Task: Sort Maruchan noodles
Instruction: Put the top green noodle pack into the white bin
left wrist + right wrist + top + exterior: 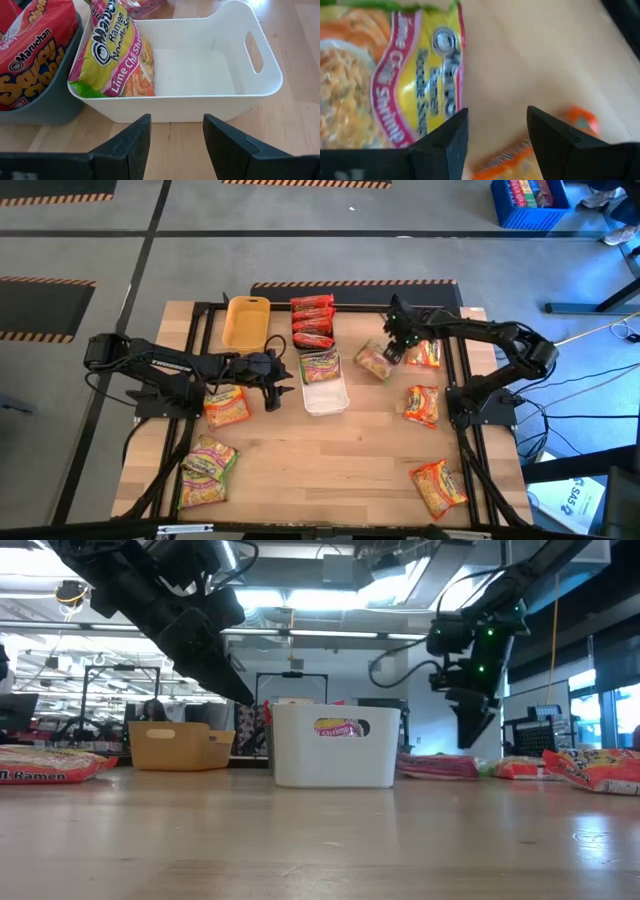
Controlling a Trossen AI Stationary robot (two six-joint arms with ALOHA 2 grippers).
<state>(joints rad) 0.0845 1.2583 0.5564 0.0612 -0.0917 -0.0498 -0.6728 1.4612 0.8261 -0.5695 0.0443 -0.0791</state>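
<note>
A white tray (325, 395) stands mid-table with one green-pink Maruchan packet (117, 55) leaning on its far wall. My left gripper (175, 125) is open and empty at the tray's left side (278, 392). My right gripper (497, 117) is open and hangs above the table (472, 730), over the edge of a green-pink packet (395, 75) lying flat right of the tray (374, 363); it touches nothing. Red packets (312, 320) fill a grey-blue tray (45, 107) behind the white one. Green-pink packets (227, 405) (208, 470) lie on the left.
A yellow tray (246, 323) stands at the far edge, left of the red packets. Orange packets lie on the table's right side (422, 355) (421, 405) (438, 485). Bare wood is open in the middle near part (330, 470). Black frame rails (462, 430) run along both sides.
</note>
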